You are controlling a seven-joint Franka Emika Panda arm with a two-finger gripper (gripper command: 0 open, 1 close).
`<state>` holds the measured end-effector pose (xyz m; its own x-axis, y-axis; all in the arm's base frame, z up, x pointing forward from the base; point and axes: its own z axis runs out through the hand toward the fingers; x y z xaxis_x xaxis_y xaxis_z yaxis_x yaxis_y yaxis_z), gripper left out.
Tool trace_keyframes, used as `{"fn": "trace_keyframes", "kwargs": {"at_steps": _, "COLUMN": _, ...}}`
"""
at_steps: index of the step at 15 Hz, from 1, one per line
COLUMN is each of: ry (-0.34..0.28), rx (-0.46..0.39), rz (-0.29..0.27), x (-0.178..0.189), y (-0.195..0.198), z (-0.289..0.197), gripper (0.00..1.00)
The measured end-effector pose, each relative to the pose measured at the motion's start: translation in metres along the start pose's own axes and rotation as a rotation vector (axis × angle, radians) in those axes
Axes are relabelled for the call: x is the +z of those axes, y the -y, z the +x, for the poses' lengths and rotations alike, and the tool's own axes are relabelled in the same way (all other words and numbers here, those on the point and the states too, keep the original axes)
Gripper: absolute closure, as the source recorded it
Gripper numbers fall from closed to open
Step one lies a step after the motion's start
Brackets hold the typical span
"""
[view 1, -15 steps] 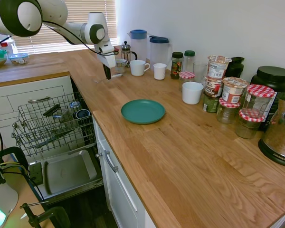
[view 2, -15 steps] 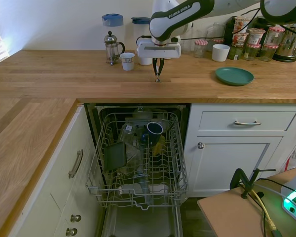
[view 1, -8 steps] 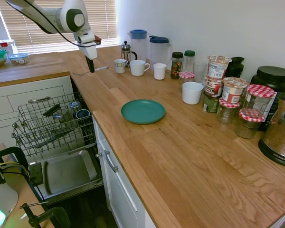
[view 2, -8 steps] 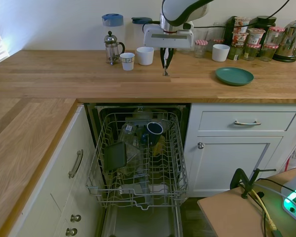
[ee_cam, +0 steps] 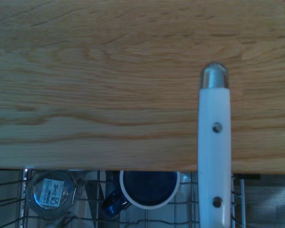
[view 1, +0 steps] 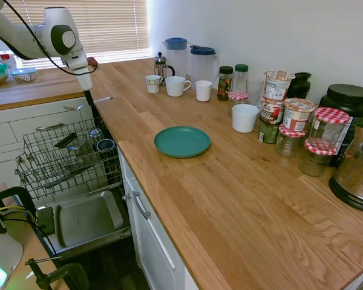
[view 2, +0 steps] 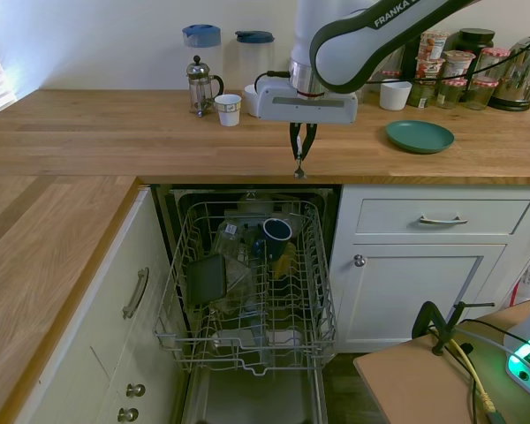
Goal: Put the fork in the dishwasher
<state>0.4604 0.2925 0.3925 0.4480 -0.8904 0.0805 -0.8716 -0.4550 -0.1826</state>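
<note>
Now your gripper [view 2: 299,155] is clamped on the slim fork [view 1: 95,101] at the counter's edge. Carry it level over the grey wire rack [view 2: 247,291], then lower gently.

The gripper [view 2: 299,155] holds the fork [view 2: 299,165] at the counter [view 2: 115,132] edge, above the dishwasher [view 2: 247,291] rack; a plate [view 2: 420,136] lies right.

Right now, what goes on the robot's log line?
gripper: shut on fork | fork: held lengthwise above the counter's front edge | dishwasher: open, rack out | fork not yet in the rack
</note>
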Motion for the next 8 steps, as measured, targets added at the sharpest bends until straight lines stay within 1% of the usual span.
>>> {"fn": "trace_keyframes", "kwargs": {"at_steps": 2, "ry": -0.005, "rx": -0.018, "rz": 0.005, "x": -0.005, "y": -0.002, "z": -0.012, "gripper": 1.00}}
{"fn": "trace_keyframes", "kwargs": {"at_steps": 4, "ry": -0.003, "rx": -0.028, "rz": 0.004, "x": -0.008, "y": -0.009, "z": -0.037, "gripper": 1.00}}
{"fn": "trace_keyframes", "kwargs": {"at_steps": 6, "ry": -0.003, "rx": -0.034, "rz": -0.011, "x": -0.002, "y": -0.026, "z": -0.066, "gripper": 1.00}}
{"fn": "trace_keyframes", "kwargs": {"at_steps": 8, "ry": -0.013, "rx": -0.037, "rz": -0.014, "x": 0.012, "y": -0.047, "z": -0.092, "gripper": 1.00}}
